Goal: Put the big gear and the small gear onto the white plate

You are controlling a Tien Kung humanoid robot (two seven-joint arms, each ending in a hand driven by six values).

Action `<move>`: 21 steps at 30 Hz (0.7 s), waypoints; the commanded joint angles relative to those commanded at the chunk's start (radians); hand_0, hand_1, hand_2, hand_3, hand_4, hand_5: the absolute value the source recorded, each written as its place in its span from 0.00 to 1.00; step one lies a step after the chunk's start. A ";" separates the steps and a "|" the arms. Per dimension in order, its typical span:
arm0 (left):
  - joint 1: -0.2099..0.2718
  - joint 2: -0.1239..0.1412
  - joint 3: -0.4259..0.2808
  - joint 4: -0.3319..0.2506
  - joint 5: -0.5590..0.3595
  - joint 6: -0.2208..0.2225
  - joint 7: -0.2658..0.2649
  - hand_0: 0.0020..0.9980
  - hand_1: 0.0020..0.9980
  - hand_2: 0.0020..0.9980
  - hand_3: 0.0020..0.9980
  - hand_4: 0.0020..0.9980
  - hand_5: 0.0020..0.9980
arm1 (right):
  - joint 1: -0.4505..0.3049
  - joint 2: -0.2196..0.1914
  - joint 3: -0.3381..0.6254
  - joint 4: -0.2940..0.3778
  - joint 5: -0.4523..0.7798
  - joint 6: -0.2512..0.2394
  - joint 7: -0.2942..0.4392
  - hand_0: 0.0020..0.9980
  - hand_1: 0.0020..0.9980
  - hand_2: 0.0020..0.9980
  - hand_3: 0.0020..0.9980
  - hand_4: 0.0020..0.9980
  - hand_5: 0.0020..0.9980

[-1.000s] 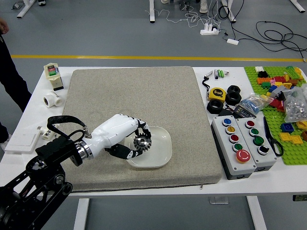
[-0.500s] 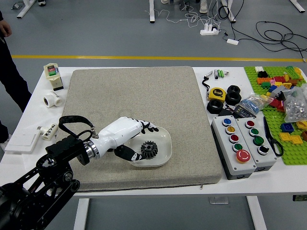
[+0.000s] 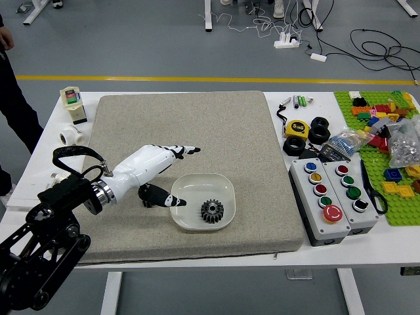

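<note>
The Tien Kung humanoid's left hand (image 3: 143, 167) opens wide and empty at the left side of the white plate (image 3: 199, 186), its thumb reaching over the near-left rim and its fingers extended above the grey mat (image 3: 190, 125); one dark toothed gear (image 3: 212, 210) lies inside the plate, toward its near side, apart from the fingertips; a small dark object (image 3: 147, 205) shows beneath the thumb, mostly hidden, and may be the second gear, though the view cannot confirm it; the step in hand looks to be clearing away from the placed gear, about halfway through the job; the thumb should rise above the rim before the hand travels left, lest it drag the plate, and the hand should lift well up before settling over the dark object, since a low sweep could knock it; beyond the bench (image 3: 282, 254), a person's hand (image 3: 6, 38) hangs idle.
</note>
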 joint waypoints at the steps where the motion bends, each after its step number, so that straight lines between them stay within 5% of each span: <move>1: 0.002 0.001 -0.010 0.003 0.000 -0.027 -0.003 0.57 0.69 0.75 0.71 0.90 0.11 | 0.000 0.000 0.000 0.000 -0.001 0.000 0.000 0.61 0.61 0.69 0.57 0.77 0.73; 5: 0.022 0.002 -0.043 0.039 0.000 -0.097 -0.011 0.57 0.69 0.75 0.71 0.90 0.11 | -0.002 0.000 0.004 0.000 -0.002 0.001 0.000 0.61 0.61 0.69 0.57 0.77 0.73; 6: 0.024 0.003 -0.044 0.043 0.000 -0.098 -0.011 0.54 0.66 0.72 0.64 0.90 0.12 | -0.001 0.000 0.004 0.000 -0.002 0.001 0.000 0.61 0.61 0.70 0.57 0.77 0.73; 21: 0.030 0.011 -0.061 0.104 0.000 -0.104 -0.004 0.44 0.57 0.59 0.59 0.88 0.10 | 0.003 0.000 0.013 0.000 -0.007 0.003 0.000 0.61 0.61 0.70 0.57 0.77 0.74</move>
